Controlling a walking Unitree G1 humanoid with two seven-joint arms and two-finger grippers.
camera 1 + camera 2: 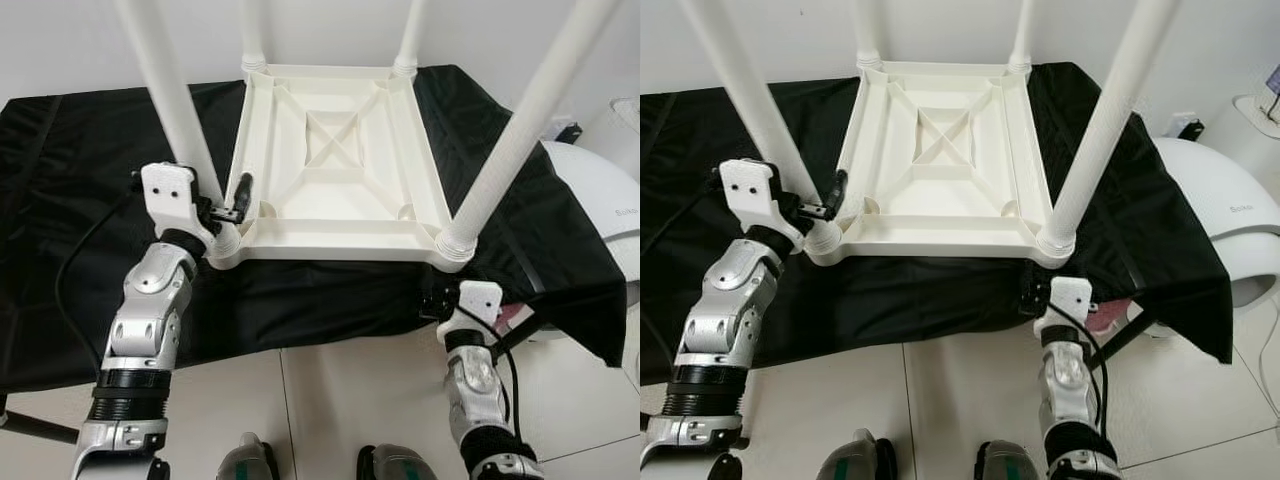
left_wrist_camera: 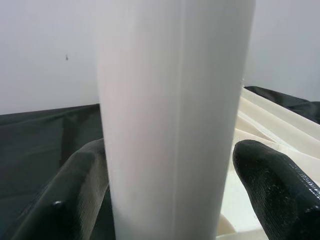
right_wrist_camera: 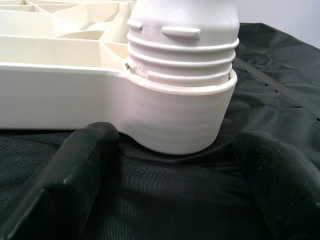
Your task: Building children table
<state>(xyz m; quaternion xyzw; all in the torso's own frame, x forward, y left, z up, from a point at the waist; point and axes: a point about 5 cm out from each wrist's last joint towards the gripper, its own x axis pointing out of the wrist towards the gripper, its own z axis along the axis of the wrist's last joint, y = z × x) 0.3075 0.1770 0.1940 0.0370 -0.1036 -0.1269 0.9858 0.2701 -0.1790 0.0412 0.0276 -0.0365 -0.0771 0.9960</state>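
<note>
On the black-draped table (image 1: 60, 250) filling mid-frame, the upturned children's table (image 1: 335, 160) is lying legs-up; we are straddling its lower-left leg (image 1: 175, 100) with the left gripper (image 1: 236, 200), jaws wide, needing a square closing before twisting, while the right gripper (image 3: 170, 165), jaws wide, is facing the lower-right socket (image 3: 175, 120).

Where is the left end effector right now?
The left end effector is around the near-left leg, just above the upturned tabletop on the black cloth.

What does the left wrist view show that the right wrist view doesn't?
Left wrist: the left gripper straddles a smooth white plastic table leg, one finger touching it, against a pale wall. Right wrist: the open right gripper faces a ribbed threaded leg socket at the tabletop's corner. Both: the upturned white plastic tabletop on black cloth.
</note>
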